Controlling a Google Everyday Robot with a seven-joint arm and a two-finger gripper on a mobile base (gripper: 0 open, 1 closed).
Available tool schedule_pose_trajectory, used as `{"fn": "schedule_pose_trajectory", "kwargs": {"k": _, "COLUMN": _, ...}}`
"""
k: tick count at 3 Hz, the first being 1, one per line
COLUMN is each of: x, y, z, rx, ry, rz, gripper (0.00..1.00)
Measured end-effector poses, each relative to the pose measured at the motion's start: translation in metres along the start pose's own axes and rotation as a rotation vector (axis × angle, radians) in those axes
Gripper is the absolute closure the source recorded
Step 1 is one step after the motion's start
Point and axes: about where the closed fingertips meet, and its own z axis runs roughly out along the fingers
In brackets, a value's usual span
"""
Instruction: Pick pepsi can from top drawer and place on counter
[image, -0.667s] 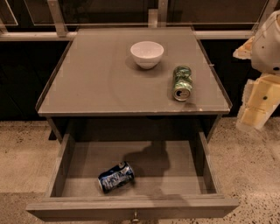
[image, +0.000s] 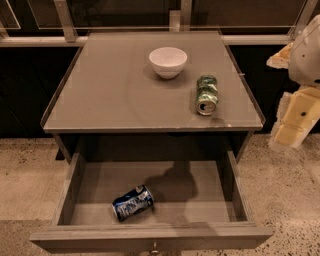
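Observation:
The pepsi can (image: 132, 202), dark blue with white markings, lies on its side in the open top drawer (image: 77, 182), toward its front left. The counter (image: 110, 90) is the flat grey-brown top above the drawer. My gripper (image: 292, 125), cream coloured, hangs at the right edge of the view, to the right of the counter's front right corner and above the floor. It is well away from the pepsi can and holds nothing that I can see.
A white bowl (image: 168, 61) stands at the back middle of the counter. A green and silver can (image: 206, 94) lies on its side at the counter's right. The drawer's small knob (image: 154, 247) shows at the bottom. Speckled floor surrounds the unit.

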Motion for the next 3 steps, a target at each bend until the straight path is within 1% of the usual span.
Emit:
{"fn": "schedule_pose_trajectory", "kwargs": {"k": 1, "x": -0.017, "y": 0.017, "z": 0.016, "rx": 0.007, "ry": -0.102, "rz": -0.032, "gripper": 0.00}}
{"fn": "schedule_pose_trajectory", "kwargs": {"k": 2, "x": -0.041, "y": 0.046, "z": 0.064, "rx": -0.027, "ry": -0.262, "rz": -0.050, "gripper": 0.00}}
{"fn": "schedule_pose_trajectory", "kwargs": {"k": 3, "x": -0.067, "y": 0.073, "z": 0.110, "rx": -0.062, "ry": -0.427, "rz": -0.038, "gripper": 0.00}}
